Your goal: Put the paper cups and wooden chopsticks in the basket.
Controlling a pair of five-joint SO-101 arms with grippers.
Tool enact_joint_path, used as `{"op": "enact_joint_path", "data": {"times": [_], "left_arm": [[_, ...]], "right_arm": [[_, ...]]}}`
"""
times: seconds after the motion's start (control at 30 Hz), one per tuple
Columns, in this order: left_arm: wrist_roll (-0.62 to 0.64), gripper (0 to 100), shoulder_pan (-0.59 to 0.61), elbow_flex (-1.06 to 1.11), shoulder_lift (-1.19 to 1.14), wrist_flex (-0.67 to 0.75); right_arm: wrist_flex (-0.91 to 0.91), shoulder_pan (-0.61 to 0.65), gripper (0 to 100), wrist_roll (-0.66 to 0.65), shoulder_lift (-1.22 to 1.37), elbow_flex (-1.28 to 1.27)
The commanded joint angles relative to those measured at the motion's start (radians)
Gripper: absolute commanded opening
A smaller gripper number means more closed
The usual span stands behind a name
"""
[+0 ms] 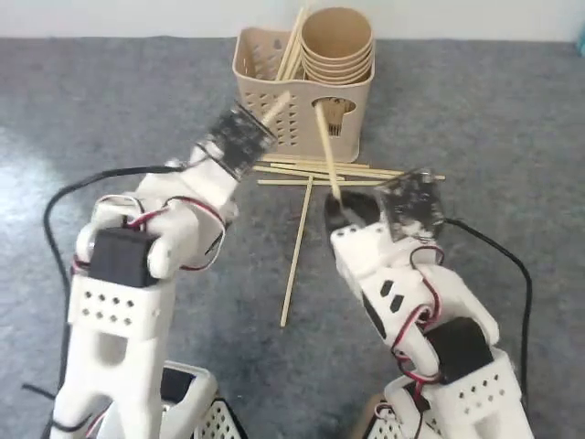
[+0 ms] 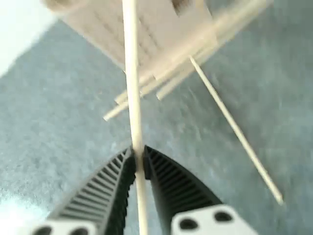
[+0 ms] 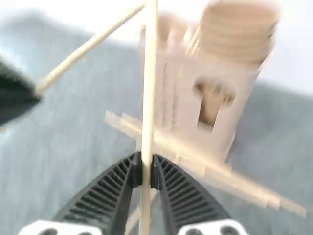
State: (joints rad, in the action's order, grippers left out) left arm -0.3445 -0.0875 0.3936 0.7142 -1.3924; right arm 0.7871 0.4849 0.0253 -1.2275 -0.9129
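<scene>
The stack of brown paper cups (image 1: 336,46) stands in one compartment of the beige perforated plastic basket (image 1: 265,69), with several wooden chopsticks (image 1: 294,41) upright in the compartment beside it; the high view gives these contents. The left wrist view gives the grip. The left hand (image 2: 139,159) is clamped on a tilted wooden chopstick (image 2: 130,73) whose far end lies against the basket's front wall in the high view. In the right wrist view, the right hand (image 3: 145,164) is clamped on a second, nearly upright chopstick (image 3: 149,73) that passes left of the basket's handle cut-out. A row of loose chopsticks (image 1: 366,171) lies flat just before the basket, and a single chopstick (image 1: 297,251) lies between the arms. The basket sits near the far edge of the grey carpeted tabletop (image 1: 475,110), with open carpet on both sides.
</scene>
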Motion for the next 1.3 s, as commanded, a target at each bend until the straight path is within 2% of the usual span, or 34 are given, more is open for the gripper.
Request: {"op": "enact_joint_path", "data": {"times": [0.0, 0.13, 0.27, 0.4, 0.57, 0.77, 0.87, 0.93, 1.13, 1.27], "left_arm": [[0.158, 1, 0.041, -0.042, 0.034, 0.187], [0.298, 1, 0.068, -0.042, 0.032, 0.407], [0.371, 1, 0.068, -0.041, 0.031, 0.634], [0.439, 1, 0.06, -0.031, -0.018, 0.913], [0.514, 1, 0.058, -0.021, -0.198, 1.269], [0.52, 1, 0.029, -0.027, -0.43, 1.551], [0.522, 1, 0.003, -0.044, -0.535, 1.628], [0.522, 1, -0.005, -0.091, -0.612, 1.626], [0.525, 1, -0.005, -0.308, -0.815, 1.517], [0.523, 1, -0.006, -0.421, -0.93, 1.501]], "right_arm": [[-0.22, -0.021, 0.9, 0.018, -0.01, -0.002], [-0.386, -0.021, 0.9, 0.017, 0.048, -0.017], [-0.532, -0.021, 0.9, 0.017, 0.125, -0.015], [-0.542, -0.021, 0.9, 0.017, 0.157, -0.017], [-0.542, -0.064, 0.9, 0.018, 0.157, -0.023], [-0.541, -0.124, 0.9, 0.091, 0.156, -0.025], [-0.539, -0.137, 0.9, 0.095, 0.156, -0.029], [-0.512, -0.147, 0.9, 0.097, 0.156, -0.029], [-0.472, -0.166, 0.9, 0.097, 0.156, -0.028], [-0.473, -0.173, 0.9, 0.098, 0.156, -0.028]]}}
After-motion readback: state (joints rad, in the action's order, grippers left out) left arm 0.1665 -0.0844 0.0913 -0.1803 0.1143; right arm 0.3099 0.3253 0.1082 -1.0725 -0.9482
